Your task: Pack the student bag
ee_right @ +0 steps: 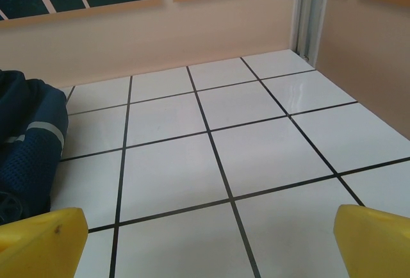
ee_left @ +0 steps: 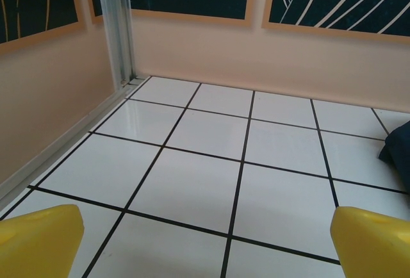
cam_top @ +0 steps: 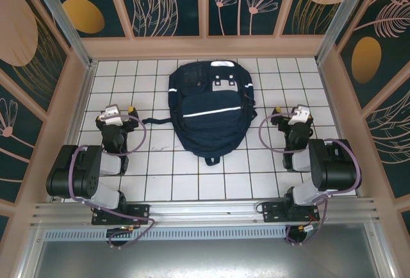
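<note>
Jaws stand wide and empty: we see left gripper [cam_top: 116, 111] and right gripper [cam_top: 296, 111] flanking the student bag [cam_top: 211, 108], lying toward the far edge of the table [cam_top: 160, 182].

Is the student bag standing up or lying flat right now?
Lying flat: the student bag rests on the tiled table, front pocket and reflective stripe facing up.

The student bag [cam_top: 212, 108] lies flat on the tiled table [cam_top: 160, 175] between the left hand [cam_top: 116, 112] and right hand [cam_top: 295, 112].

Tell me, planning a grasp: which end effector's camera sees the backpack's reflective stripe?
The right end effector; the left end effector sees a plain dark backpack corner.
</note>
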### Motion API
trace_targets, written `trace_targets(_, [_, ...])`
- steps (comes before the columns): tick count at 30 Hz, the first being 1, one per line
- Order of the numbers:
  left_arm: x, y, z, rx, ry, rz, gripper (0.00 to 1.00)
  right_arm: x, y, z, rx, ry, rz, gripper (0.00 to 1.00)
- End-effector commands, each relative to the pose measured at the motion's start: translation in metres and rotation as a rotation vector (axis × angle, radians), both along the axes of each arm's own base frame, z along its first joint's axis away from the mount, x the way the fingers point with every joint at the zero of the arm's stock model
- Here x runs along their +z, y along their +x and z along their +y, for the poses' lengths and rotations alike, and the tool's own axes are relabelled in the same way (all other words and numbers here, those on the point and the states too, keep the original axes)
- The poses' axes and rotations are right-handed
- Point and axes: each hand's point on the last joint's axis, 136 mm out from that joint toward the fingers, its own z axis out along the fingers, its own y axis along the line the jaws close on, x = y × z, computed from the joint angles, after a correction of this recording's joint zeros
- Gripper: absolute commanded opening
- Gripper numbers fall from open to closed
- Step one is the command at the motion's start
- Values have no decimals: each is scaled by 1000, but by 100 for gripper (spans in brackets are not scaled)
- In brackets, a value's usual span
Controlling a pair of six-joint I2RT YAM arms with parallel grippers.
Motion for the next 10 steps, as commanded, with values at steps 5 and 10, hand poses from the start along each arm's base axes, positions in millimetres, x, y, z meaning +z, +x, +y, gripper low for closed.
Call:
trace_targets(5, [4, 8, -4, -29, 16, -6, 99, 7, 5, 1, 9, 24, -29, 99])
trace_targets(10, [5, 7, -3, -27, 14, -12, 99, 8, 4, 2, 12, 22, -32, 99])
